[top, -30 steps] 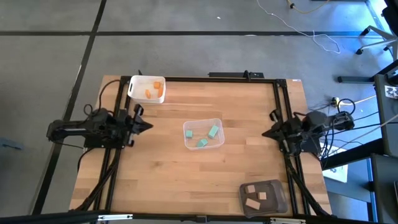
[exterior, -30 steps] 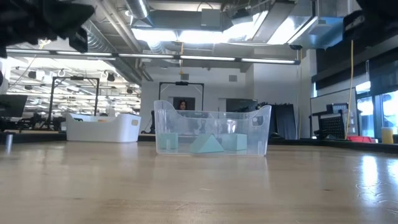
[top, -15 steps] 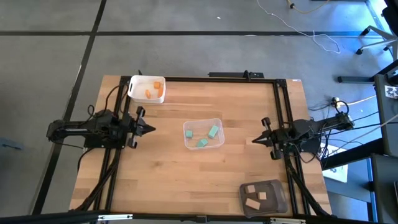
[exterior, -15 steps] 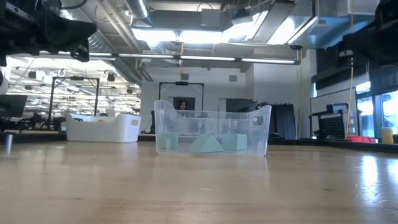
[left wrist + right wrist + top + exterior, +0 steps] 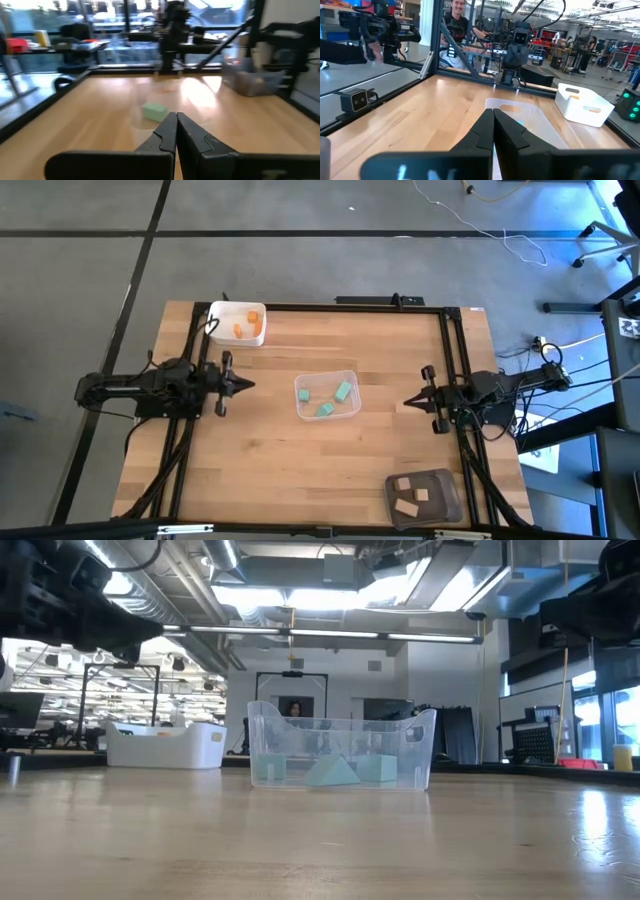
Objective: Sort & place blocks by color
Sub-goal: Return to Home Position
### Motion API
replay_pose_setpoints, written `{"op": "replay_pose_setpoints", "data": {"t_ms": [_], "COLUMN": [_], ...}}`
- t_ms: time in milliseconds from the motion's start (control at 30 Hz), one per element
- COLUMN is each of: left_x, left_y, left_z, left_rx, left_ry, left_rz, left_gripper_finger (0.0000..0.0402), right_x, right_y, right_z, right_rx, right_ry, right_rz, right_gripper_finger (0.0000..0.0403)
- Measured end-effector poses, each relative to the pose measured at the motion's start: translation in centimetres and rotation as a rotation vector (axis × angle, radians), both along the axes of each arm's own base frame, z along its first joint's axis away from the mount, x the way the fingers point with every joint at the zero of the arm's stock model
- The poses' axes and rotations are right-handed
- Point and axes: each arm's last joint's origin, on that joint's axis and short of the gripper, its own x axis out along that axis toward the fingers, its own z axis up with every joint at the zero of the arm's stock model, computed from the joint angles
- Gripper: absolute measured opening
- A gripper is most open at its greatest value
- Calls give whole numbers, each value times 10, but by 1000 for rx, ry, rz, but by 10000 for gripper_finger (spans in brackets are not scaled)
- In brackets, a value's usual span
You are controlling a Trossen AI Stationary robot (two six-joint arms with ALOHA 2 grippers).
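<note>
Orange blocks [image 5: 249, 327] lie in a white tub [image 5: 236, 323] at the far left. Teal-green blocks [image 5: 333, 397] lie in a clear tub [image 5: 327, 395] at the table's middle, also in the low view [image 5: 340, 772]. Tan blocks [image 5: 412, 496] lie in a dark grey tub [image 5: 424, 497] at the near right. My left gripper [image 5: 248, 385] is shut and empty at the left edge, pointing level at the clear tub [image 5: 150, 111]. My right gripper [image 5: 407, 402] is shut and empty at the right edge, pointing level toward the clear tub [image 5: 520, 112].
Black frame rails [image 5: 340, 306] run along the table's far, left and right edges. Bare wood lies between each gripper and the clear tub. A person [image 5: 456, 30] stands beyond the table in the right wrist view. Cables [image 5: 500, 235] lie on the floor beyond the table.
Both arms have sunk and levelled out over their table edges. My right gripper has moved toward the table's middle, its tip now nearer the clear tub. My left gripper has edged toward the clear tub. Both stay shut. The blocks and tubs have kept still.
</note>
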Motion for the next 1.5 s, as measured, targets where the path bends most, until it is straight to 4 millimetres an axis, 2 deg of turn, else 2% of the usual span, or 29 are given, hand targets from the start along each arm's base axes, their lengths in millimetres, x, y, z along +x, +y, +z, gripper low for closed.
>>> {"op": "replay_pose_setpoints", "data": {"t_ms": [167,333,433,1500], "left_x": [0,0,0,0], "left_y": [3,4,4,4], "left_z": [-1,0,0,0], "left_rx": [26,25,25,25], "left_ry": [6,5,5,5], "left_rz": [116,136,135,135], "left_gripper_finger": [0,0,0,0], "right_x": [0,0,0,0], "right_y": [0,0,0,0], "right_z": [0,0,0,0], "right_rx": [14,224,280,283], "right_ry": [4,42,52,53], "right_rz": [6,11,13,13], "right_gripper_finger": [9,9,9,10]}}
